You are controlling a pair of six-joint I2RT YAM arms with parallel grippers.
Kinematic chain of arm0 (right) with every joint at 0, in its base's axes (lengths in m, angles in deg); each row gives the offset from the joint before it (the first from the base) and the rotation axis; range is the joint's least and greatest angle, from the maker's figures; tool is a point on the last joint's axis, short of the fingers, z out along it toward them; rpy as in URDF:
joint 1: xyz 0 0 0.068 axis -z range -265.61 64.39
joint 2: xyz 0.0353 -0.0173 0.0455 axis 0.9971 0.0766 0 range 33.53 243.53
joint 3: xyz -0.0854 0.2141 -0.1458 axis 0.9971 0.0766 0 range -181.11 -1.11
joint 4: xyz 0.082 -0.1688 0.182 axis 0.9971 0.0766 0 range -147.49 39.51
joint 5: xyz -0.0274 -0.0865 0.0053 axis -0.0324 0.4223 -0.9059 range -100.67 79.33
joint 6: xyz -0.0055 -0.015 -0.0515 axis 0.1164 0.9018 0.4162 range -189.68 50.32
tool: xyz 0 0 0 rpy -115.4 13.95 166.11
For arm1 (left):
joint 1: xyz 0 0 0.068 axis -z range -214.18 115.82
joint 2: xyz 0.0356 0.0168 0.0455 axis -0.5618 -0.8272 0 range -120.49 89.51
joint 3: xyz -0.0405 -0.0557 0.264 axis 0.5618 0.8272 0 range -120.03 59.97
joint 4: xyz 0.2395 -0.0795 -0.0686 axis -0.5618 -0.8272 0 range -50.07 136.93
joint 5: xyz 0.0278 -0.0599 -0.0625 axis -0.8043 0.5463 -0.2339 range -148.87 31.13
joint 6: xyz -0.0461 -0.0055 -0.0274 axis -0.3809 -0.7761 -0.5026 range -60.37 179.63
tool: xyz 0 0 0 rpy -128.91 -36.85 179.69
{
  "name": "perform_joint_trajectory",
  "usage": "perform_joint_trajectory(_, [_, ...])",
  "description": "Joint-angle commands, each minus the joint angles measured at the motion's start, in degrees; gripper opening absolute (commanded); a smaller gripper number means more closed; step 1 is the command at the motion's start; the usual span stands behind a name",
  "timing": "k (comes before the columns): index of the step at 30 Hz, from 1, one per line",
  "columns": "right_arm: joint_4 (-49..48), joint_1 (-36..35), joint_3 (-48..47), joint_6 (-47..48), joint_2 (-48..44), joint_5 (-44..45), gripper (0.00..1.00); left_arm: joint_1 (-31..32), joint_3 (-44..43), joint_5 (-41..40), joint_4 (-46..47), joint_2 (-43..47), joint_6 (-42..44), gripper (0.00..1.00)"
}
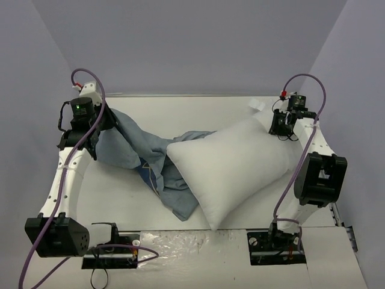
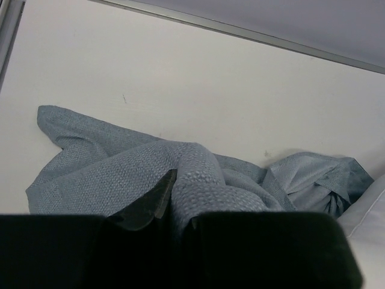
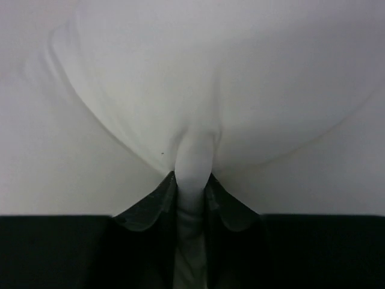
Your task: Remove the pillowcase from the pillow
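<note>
The blue pillowcase (image 1: 141,159) lies crumpled across the left and middle of the table, stretched up toward my left gripper (image 1: 103,123). The left gripper is shut on a fold of the pillowcase, seen in the left wrist view (image 2: 180,198) with the grey-blue cloth (image 2: 120,174) pinched between its fingers. The white pillow (image 1: 234,168) lies bare on the table's right half, its lower left side resting on the pillowcase. My right gripper (image 1: 281,125) is shut on the pillow's far right corner; the right wrist view shows white fabric (image 3: 194,174) squeezed between the gripper's fingers (image 3: 192,195).
The white table (image 1: 180,105) has a raised rim at the back. A small white tag (image 1: 257,105) lies near the back right. Grey walls enclose the table. Clear plastic wrap (image 1: 192,241) lies at the near edge between the arm bases.
</note>
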Motion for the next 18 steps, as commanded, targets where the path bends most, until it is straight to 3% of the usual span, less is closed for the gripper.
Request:
perform_joint_trajectory(1, [3.2, 0.34, 0.42, 4.45, 1.03, -14.8, 0.09, 0.25, 0.64, 0.72, 1.36, 2.31, 0.34, 0.07])
perform_joint_trajectory(3, [5.83, 0.52, -1.59, 11.38, -0.19, -23.05, 0.0, 0.25, 1.34, 0.11, 1.09, 2.93, 1.4, 0.08])
perform_joint_trajectory(5, [8.64, 0.25, -6.25, 22.21, -3.44, -30.03, 0.0, 0.25, 1.96, -0.16, 1.27, 3.63, 1.75, 0.08])
perform_joint_trajectory(10, [9.96, 0.07, -19.93, 34.79, -6.8, -26.88, 0.0, -1.59, 0.3, -0.6, 1.01, 3.64, 3.42, 0.08])
perform_joint_trajectory(13, [12.25, 1.48, -26.37, 43.13, -6.27, -29.67, 0.0, -3.96, -2.08, 0.63, 1.09, 3.2, 3.34, 0.07])
perform_joint_trajectory(18, [12.34, 0.87, -29.46, 48.6, -5.92, -33.12, 0.0, -4.59, -3.84, 2.74, 1.71, 1.79, 2.9, 0.05])
